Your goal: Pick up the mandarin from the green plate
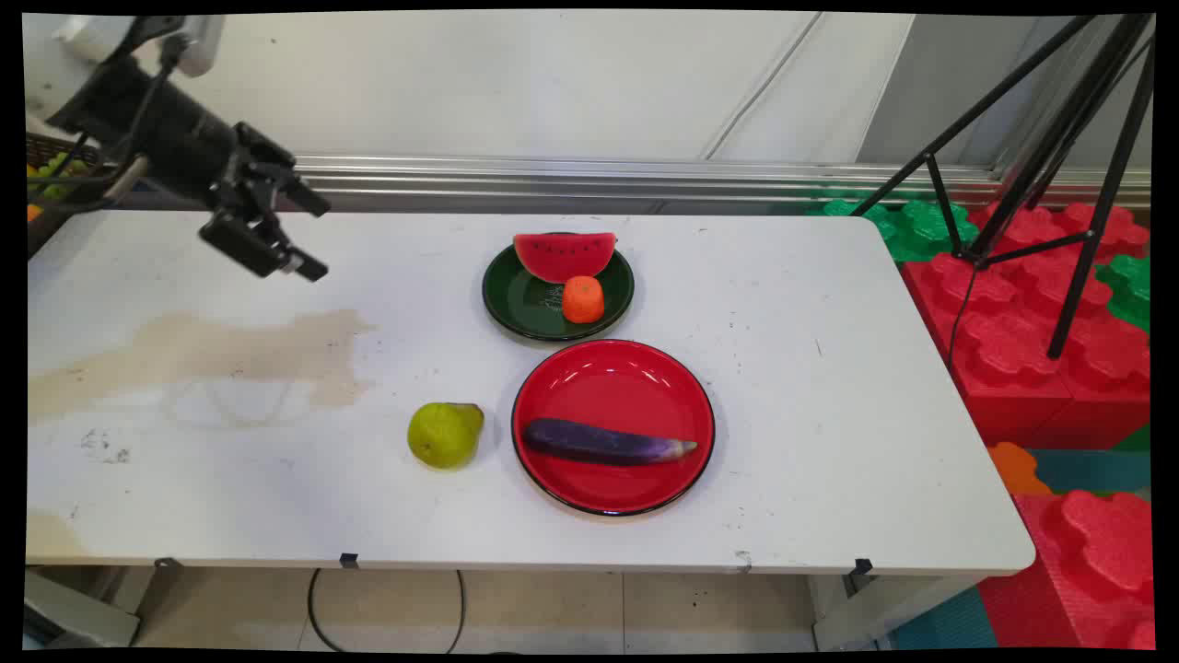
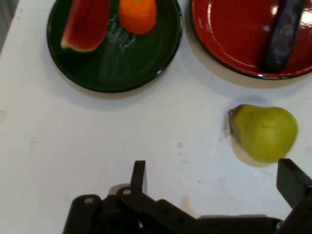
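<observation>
Gripper (image 1: 311, 235) hangs in the air above the surface's (image 1: 811, 414) far left corner, holding nothing, touching nothing. Fingers (image 2: 139, 176) spread wide apart (one shows low centre in the hand view, the other at that view's bottom right edge).

Nearest thing along the hand view is the green pear (image 1: 445, 434), lying on the bare surface toward the near edge, a bit left of centre. In the hand view the pear (image 2: 263, 132) sits just past the right-hand finger, not touching it.

Red plate (image 1: 553, 391) lies just beside the pear on the side away from the left edge, apart from it, with a black rim. On it a purple eggplant (image 1: 608, 443) lies lengthwise along the plate's near half. Hand view catches only part of the red plate (image 2: 224, 39) and one end of the eggplant (image 2: 283, 34).

Dark green plate (image 1: 516, 304) sits behind the red one, toward the far edge, the rims nearly touching. It carries a watermelon slice (image 1: 564, 254) at its far side (flat edge up) and a small orange fruit (image 1: 583, 299) at its near right side, just beside the slice. Both show in the hand view too: watermelon slice (image 2: 85, 24), orange fruit (image 2: 137, 15), green plate (image 2: 117, 68).

The arm's tan shadow (image 1: 203, 354) spreads across the surface's left part, well apart from the plates.
</observation>
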You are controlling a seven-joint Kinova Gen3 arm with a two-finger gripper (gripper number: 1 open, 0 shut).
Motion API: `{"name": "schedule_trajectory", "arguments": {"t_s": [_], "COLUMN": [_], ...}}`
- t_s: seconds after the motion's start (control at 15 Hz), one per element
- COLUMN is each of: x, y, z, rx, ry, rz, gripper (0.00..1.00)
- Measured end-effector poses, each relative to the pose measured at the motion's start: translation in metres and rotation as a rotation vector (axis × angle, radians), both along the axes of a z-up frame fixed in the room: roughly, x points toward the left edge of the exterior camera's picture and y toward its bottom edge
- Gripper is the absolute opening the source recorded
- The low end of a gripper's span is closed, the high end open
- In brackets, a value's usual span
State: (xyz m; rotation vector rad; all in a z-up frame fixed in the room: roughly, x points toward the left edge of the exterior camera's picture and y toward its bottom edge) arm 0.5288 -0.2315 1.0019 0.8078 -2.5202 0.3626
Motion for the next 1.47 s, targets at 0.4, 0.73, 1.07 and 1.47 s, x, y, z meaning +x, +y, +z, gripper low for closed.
{"name": "schedule_trajectory", "arguments": {"t_s": [0.4, 0.73, 1.07, 1.47], "x": [-0.028, -0.064, -0.108, -0.151], "y": [-0.055, -0.092, -0.118, -0.144], "z": [0.008, 0.0, -0.027, -0.063], "rx": [-0.031, -0.034, -0.016, -0.001], "ry": [-0.04, -0.064, -0.086, -0.106], "rz": [0.04, 0.055, 0.084, 0.12], "gripper": [1.0, 1.0, 1.0, 1.0]}}
